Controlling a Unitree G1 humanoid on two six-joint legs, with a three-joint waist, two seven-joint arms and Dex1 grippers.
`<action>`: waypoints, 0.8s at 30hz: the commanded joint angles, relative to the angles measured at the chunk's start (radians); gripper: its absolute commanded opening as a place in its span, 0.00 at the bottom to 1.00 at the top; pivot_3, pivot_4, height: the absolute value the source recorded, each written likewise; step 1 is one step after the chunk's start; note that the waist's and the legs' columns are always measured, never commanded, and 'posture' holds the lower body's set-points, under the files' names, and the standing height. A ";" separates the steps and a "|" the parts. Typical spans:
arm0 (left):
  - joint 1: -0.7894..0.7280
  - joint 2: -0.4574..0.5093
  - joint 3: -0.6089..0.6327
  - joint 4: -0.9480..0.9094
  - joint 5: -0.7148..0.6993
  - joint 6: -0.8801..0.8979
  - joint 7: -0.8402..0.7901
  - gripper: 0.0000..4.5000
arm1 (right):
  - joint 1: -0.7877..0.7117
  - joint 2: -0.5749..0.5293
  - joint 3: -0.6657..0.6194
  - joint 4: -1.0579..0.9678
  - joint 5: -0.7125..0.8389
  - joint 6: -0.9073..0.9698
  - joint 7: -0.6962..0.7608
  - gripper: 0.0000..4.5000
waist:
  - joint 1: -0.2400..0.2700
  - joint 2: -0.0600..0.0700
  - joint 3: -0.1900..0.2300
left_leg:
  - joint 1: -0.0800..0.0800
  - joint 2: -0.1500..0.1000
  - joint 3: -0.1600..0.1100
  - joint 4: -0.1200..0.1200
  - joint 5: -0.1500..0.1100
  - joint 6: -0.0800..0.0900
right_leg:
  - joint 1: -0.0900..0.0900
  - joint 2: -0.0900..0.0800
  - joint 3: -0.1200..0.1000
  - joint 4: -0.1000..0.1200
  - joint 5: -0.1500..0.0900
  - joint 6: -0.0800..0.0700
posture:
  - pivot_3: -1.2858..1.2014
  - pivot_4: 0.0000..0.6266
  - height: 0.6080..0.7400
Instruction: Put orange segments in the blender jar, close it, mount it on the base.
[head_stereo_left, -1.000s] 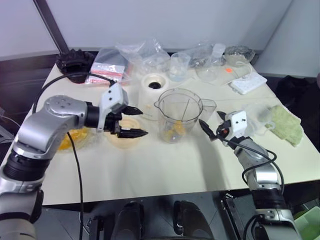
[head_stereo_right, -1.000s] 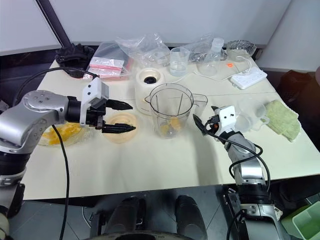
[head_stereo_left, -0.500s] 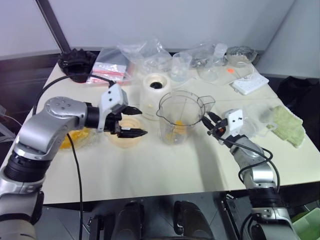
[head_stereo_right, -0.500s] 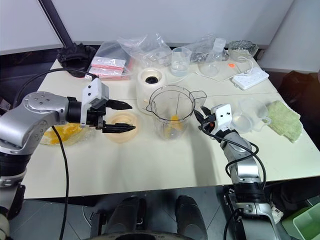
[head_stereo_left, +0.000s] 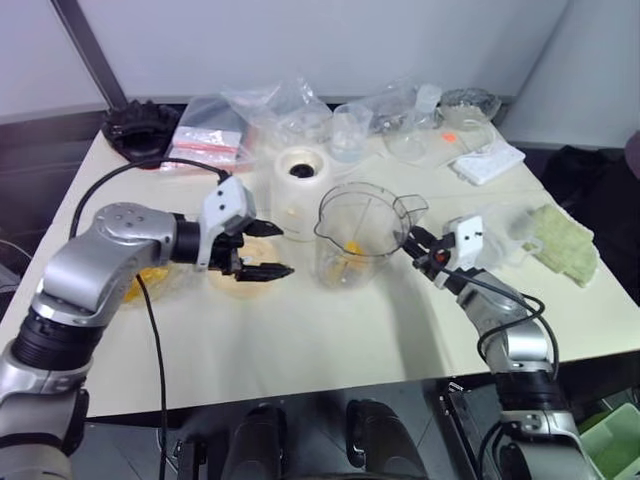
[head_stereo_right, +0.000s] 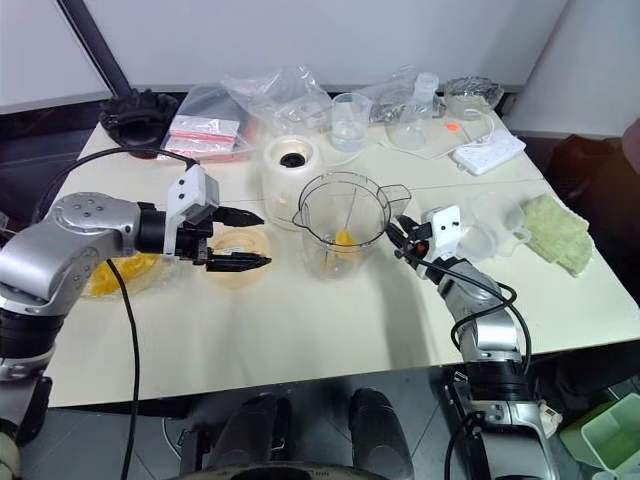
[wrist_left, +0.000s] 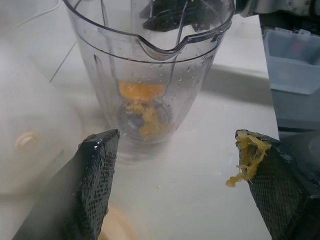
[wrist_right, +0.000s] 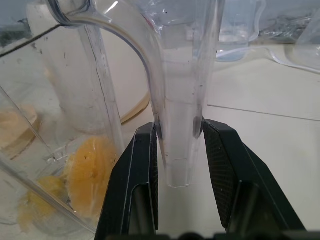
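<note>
The clear blender jar (head_stereo_left: 358, 232) stands upright at mid-table, with orange segments (wrist_left: 141, 92) lying at its bottom around the blade. My right gripper (head_stereo_left: 418, 248) is shut on the jar's side handle (wrist_right: 178, 100), one black finger (wrist_right: 137, 170) on each side of it. To the jar's left my left gripper (head_stereo_left: 284, 250) hovers open and holds nothing, with orange pulp stuck to one fingertip (wrist_left: 245, 152). It hangs over a flat peach lid (head_stereo_right: 236, 256). The cream-white base (head_stereo_left: 298, 180) stands just behind the jar. More orange segments (head_stereo_right: 115, 272) lie in a glass bowl behind my left arm.
Clear cups (head_stereo_right: 351, 118), crumpled plastic bags (head_stereo_left: 275, 105) and a white power strip (head_stereo_right: 486, 152) crowd the back of the table. A clear tub (head_stereo_right: 488, 222) and a green cloth (head_stereo_right: 553, 226) lie to the right. A black object (head_stereo_left: 140, 122) sits at the far left corner.
My right gripper has moved slightly left to the jar and shut on its handle. The left arm has held still. The camera has shifted a little.
</note>
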 joint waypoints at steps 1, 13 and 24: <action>0.010 0.003 0.045 -0.029 -0.012 0.001 0.015 0.87 | -0.038 0.007 0.001 -0.002 0.009 -0.020 0.022 0.18 | 0.001 0.001 0.001 | 0.000 0.000 0.000 0.000 0.000 0.000 | 0.000 0.000 0.000 0.000 0.000 0.000 | 0.52 0.24 1.00; 0.020 0.007 0.063 -0.023 -0.002 -0.006 0.042 0.87 | -0.053 -0.007 0.006 -0.040 -0.022 -0.022 0.009 0.18 | 0.005 0.002 0.003 | -0.001 0.000 0.000 0.000 0.000 0.000 | -0.001 0.000 0.000 -0.001 0.000 0.000 | 0.52 0.24 1.00; -0.009 0.010 0.121 -0.028 -0.095 0.054 0.019 0.87 | 0.092 -0.086 -0.013 -0.200 -0.043 0.034 -0.003 0.98 | 0.010 0.002 0.003 | -0.001 0.000 0.000 -0.001 0.000 0.000 | -0.001 0.000 0.000 -0.002 0.000 0.000 | 0.52 0.24 1.00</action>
